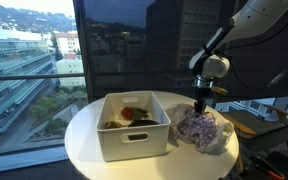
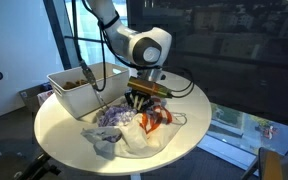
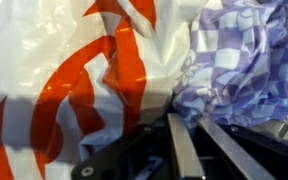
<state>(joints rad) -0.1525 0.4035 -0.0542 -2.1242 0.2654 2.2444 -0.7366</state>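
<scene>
Claw [image 3: 187,122] is down on a soft pile, fingers together with barely a slit between them. You can't tell from the wrist view whether a fold of film is nipped in there. Right at the tips is the checked cloth, purple and white, bunched up. Touching it on one side is the plastic bag, white with orange print, crumpled and glossy. In both exterior views the claw [image 2: 140,100] stands upright over the heap. Bag and cloth lie tangled together on the round white worktop [image 2: 54,130], near its rim. The white bin [image 2: 72,95] sits just beside the pile, with red and dark odds and ends inside, too small to name.

Handling, my read: the bag is very light, limp and slick. It likely slips out of a shallow pinch and keeps no shape. Take it at a gathered fold or bunched ridge, not on a flat panel. The cloth is soft and grippier, and may drag along if you catch both.
</scene>
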